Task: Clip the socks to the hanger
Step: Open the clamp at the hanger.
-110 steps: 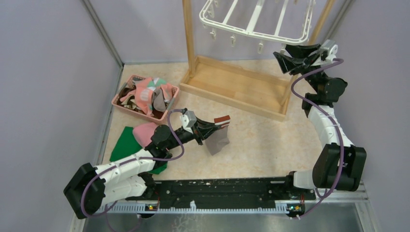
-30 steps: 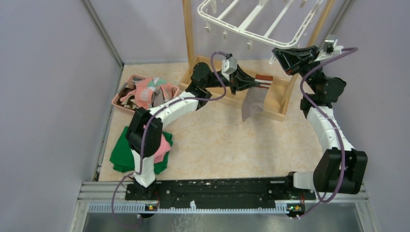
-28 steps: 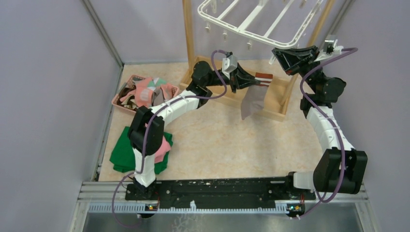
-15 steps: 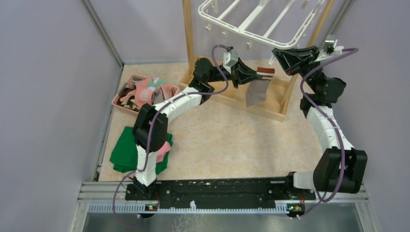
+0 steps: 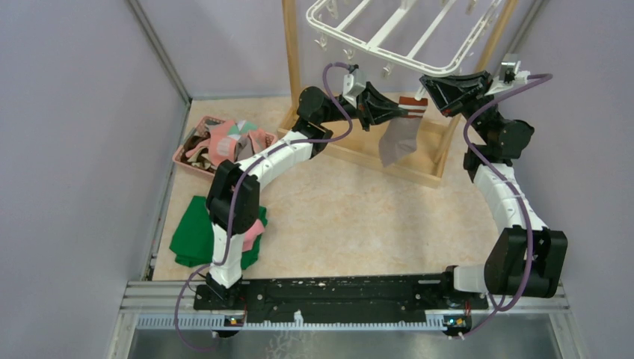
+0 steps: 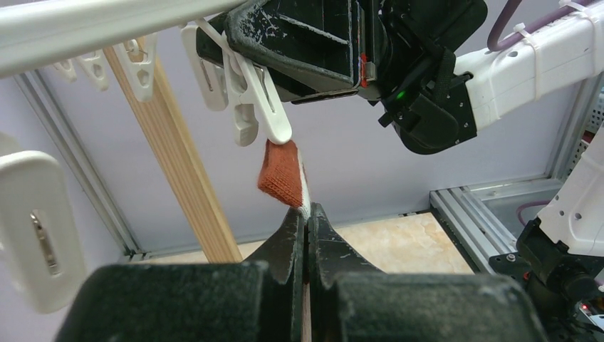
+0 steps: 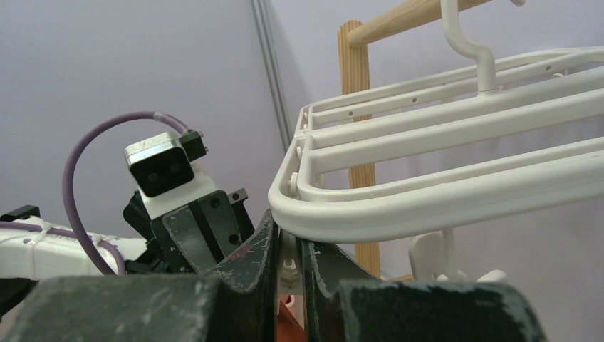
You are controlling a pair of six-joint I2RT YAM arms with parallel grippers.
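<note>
So: the sock point(image 5: 398, 140) is up at the hanger point(image 7: 427, 203), top centre of the overhead frame. It hangs by its red-and-white cuff from your left gripper point(image 5: 404, 109). The grey body drops straight down over the base of the wooden stand point(image 5: 351, 142), so the long axis is vertical with the cuff on top.

In the left wrist view the fingers are pinched tight on the fabric, with just the cuff corner poking up at frame centre. The target clip point(image 6: 251, 107) sits directly above it, a touch toward the upper left. Its lower jaws look splayed. The cuff tip is right at one jaw tip, but I can't tell whether they touch.

Your right gripper point(image 5: 426, 81) comes in from the right of the overhead frame. In its own wrist view the fingers are narrow, nipped on the white top of that clip just under the hanger rim. My read is that it's squeezing the clip open for you.

What matters for the move is that the clip mouth is above the cuff and slightly upper left of it in the left wrist frame. The left arm should do the travelling, cuff first, up into the gap, while the right arm only holds and then releases. The cuff looks bunched, so it may catch on a jaw tip instead of seating.

The remaining socks point(image 5: 228, 142) are in the pink basket point(image 5: 187, 155) at centre left, well away from the right arm.
</note>
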